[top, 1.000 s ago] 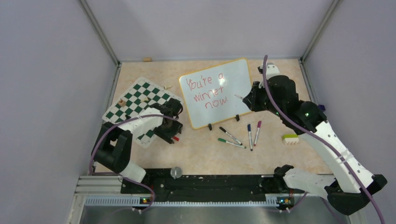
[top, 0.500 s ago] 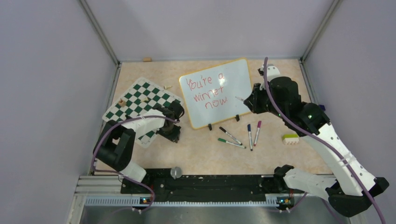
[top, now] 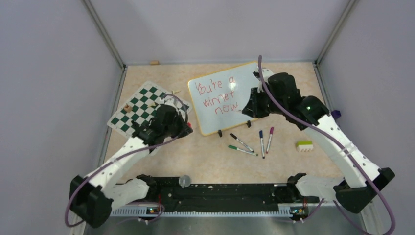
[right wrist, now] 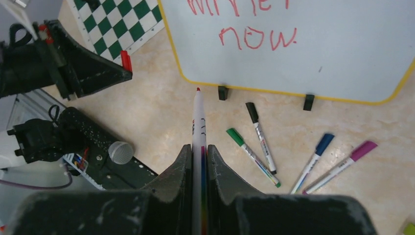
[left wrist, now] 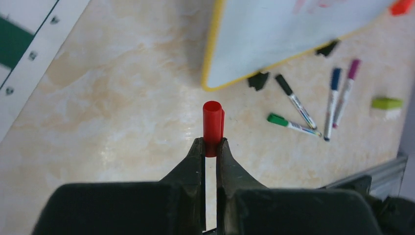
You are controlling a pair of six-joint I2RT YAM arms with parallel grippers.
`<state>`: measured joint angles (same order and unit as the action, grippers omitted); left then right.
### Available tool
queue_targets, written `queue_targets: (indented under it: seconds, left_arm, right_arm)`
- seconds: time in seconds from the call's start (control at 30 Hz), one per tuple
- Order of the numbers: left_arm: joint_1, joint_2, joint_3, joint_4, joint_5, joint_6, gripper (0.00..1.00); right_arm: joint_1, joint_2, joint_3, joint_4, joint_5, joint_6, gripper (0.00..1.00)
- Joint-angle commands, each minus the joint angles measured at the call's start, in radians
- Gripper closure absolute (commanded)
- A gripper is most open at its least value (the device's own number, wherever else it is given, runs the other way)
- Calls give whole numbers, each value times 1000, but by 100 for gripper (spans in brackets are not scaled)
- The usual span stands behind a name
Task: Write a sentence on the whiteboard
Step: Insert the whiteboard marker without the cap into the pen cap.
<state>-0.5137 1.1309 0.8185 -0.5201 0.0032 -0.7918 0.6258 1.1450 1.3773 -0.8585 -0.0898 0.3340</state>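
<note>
Your right gripper (right wrist: 199, 152), clamped on a red-tipped marker (right wrist: 198, 122), has swung left to the lower right edge of the whiteboard (top: 226, 97) at upper centre of the top view, while your left gripper (left wrist: 210, 149), near the board's lower left corner, pinches a red cap (left wrist: 213, 122).

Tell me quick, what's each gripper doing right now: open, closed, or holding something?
Left gripper: closed on a red marker cap.
Right gripper: closed on an uncapped red-tipped marker.
</note>
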Motion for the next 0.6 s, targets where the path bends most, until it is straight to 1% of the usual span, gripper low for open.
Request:
queue_targets:
  seconds: [0.0,0.07,0.1,0.2,0.23,0.4,0.5,0.57]
  left_arm:
    - [-12,-272,-165,313,178,407,100]
    - [-14,-366,-239,417,251,554,100]
    - [-14,-399,-256,442,285,629,100]
    - [-14,-440,-262,430,420,861,100]
    - [-13,-440,-251,419,438,919,100]
    - [-15,-387,-195,355,463,1123,100]
    - [-14,-352,-169,337,451,1215,100]
    - [-13,-332,-157,346,427,1236,100]
  right_arm:
    - [13,84,117,22,-120,58,100]
    - [16,129,172,-2,-147,76,100]
    - [18,154,201,-17,-167,85,100]
    - [32,240,287,-71,-248,108,100]
    - [43,265,311,-85,-264,112,100]
    - [74,366,389,-104,-365,155,100]
    - [76,411,439,-142,-403,158,100]
    - [77,439,477,-171,-427,151,100]
